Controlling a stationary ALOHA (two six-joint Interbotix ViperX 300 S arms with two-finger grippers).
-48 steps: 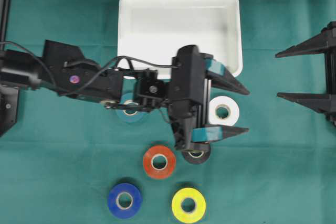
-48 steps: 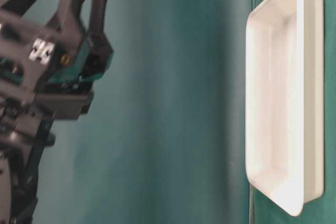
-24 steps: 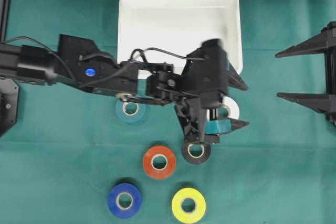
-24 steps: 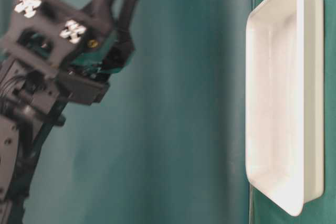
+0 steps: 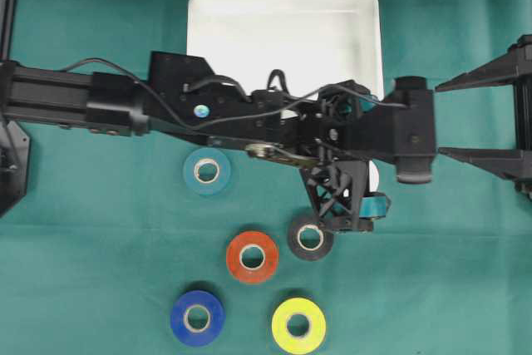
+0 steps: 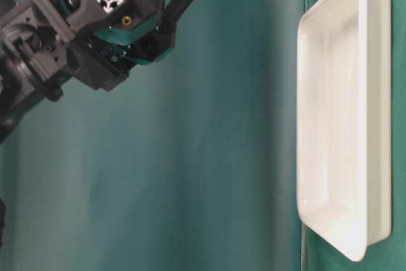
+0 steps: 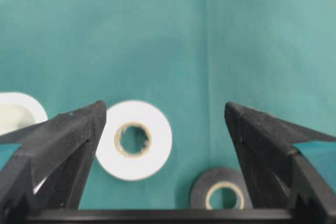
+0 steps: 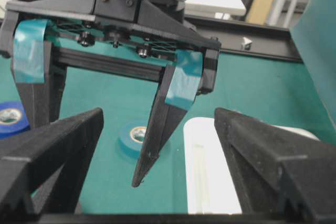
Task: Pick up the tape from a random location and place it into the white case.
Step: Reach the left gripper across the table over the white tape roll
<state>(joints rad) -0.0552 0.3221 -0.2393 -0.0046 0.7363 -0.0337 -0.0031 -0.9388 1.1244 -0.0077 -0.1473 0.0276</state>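
1. green cloth covers the whole table, smooth and matte, with a faint crease running down it in the left wrist view.
2. beyond the table, the right wrist view catches a black rail, a pale wooden upright and blurred clutter.
3. the white case sits at the far middle of the cloth, a shallow glossy plastic tray with rounded corners and a raised rim; nothing shows in the part of it not hidden by the arm.
4. flat rings of tape with pale cardboard cores lie on the cloth nearer than the case: a teal roll, a red-orange roll, a black roll, a blue roll and a yellow roll.
5. a white tape roll lies on the cloth, framed between the left fingers in the left wrist view, the black one just beside it; from overhead it is almost hidden under the arm.
6. the left gripper hangs over that white roll with its jaws spread wide and nothing in them; its black fingers taper to points and carry teal tape pads.
7. the right gripper waits at the right edge, jaws wide apart and empty, well apart from the rolls.
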